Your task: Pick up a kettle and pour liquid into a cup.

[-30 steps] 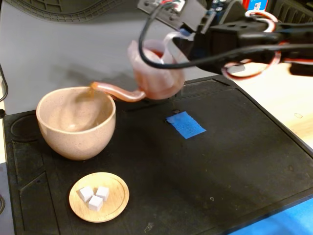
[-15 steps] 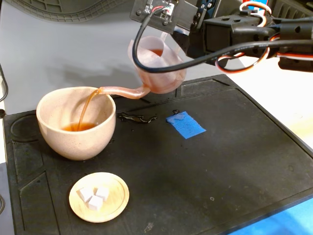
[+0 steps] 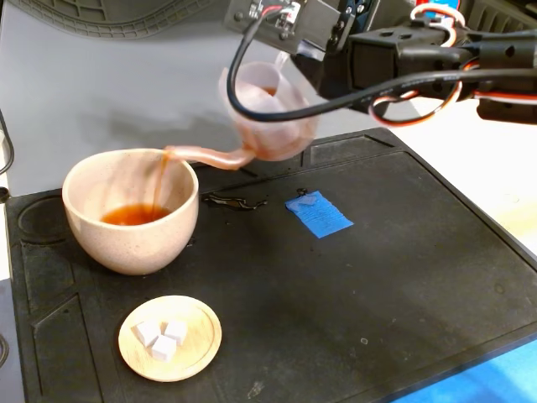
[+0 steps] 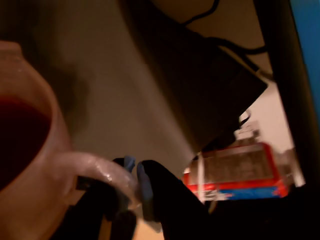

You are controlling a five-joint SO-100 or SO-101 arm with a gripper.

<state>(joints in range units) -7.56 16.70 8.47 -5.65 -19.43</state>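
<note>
Kettle-pouring is under way, and reading from the front of the fixed view backward: nearest the camera a small flat wooden dish (image 3: 170,337) holding three white cubes (image 3: 163,336) sits on the black rubber mat (image 3: 403,285) that covers the desk. Just behind it stands the large round beige-pink speckled ceramic cup (image 3: 130,210), with a pool of reddish-brown, tea-coloured liquid (image 3: 132,215) in its bottom. To the right of the cup, a small dark spill (image 3: 235,201) lies on the mat beside a patch of blue tape (image 3: 319,213).

Farther back and higher, the small translucent pink ridged plastic kettle (image 3: 268,113) hangs in the air, tipped toward the left of the fixed view. Its long thin curved spout (image 3: 205,155) reaches out leftward and ends over the cup's right rim, from where a thin stream falls inside. The kettle's long axis, handle to spout tip, runs roughly right to left, so the cup lies to the left of and below the pincer (image 4: 134,186).

In the wrist view the pincer's dark fingers are closed narrow on the kettle's white loop handle (image 4: 95,170), and liquid is visible inside the body. Judging from that, some tilt is left to give, and the spout tip sits close to the rim, so a drift rightward could add to the spill.
</note>
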